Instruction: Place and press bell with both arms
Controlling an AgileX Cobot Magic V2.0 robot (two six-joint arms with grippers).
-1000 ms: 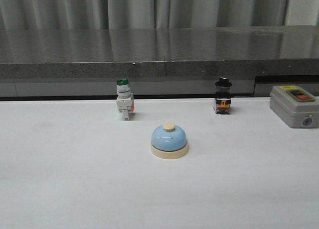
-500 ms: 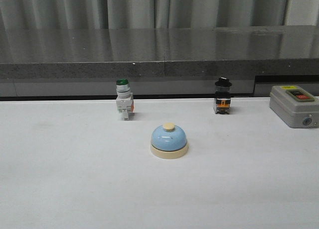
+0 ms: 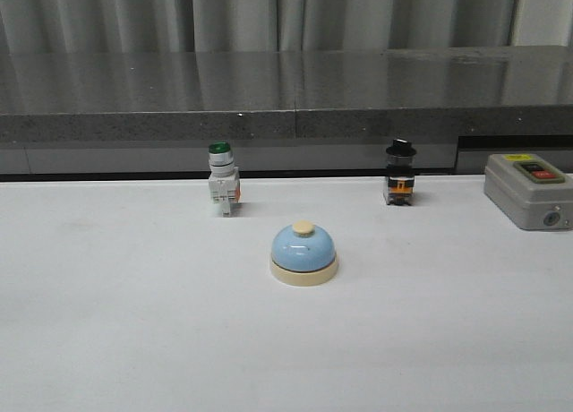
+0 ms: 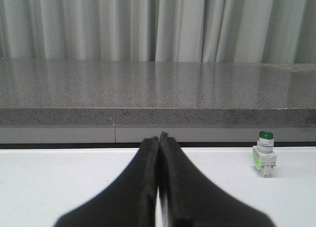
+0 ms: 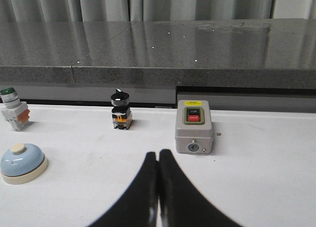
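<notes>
The bell (image 3: 304,253), a light-blue dome on a cream base with a cream button, stands upright at the middle of the white table (image 3: 116,322); the right wrist view also shows the bell (image 5: 22,162). Neither arm appears in the front view. My left gripper (image 4: 159,138) is shut, its dark fingers pressed together with nothing between them, and the bell is out of its view. My right gripper (image 5: 158,154) is likewise shut and empty, well apart from the bell and closer to the grey switch box.
A green-capped white push-button (image 3: 222,181) and a black-knobbed selector switch (image 3: 400,174) stand at the table's back. A grey switch box (image 3: 530,190) sits at the far right. A grey stone ledge (image 3: 286,98) and curtains rise behind the table.
</notes>
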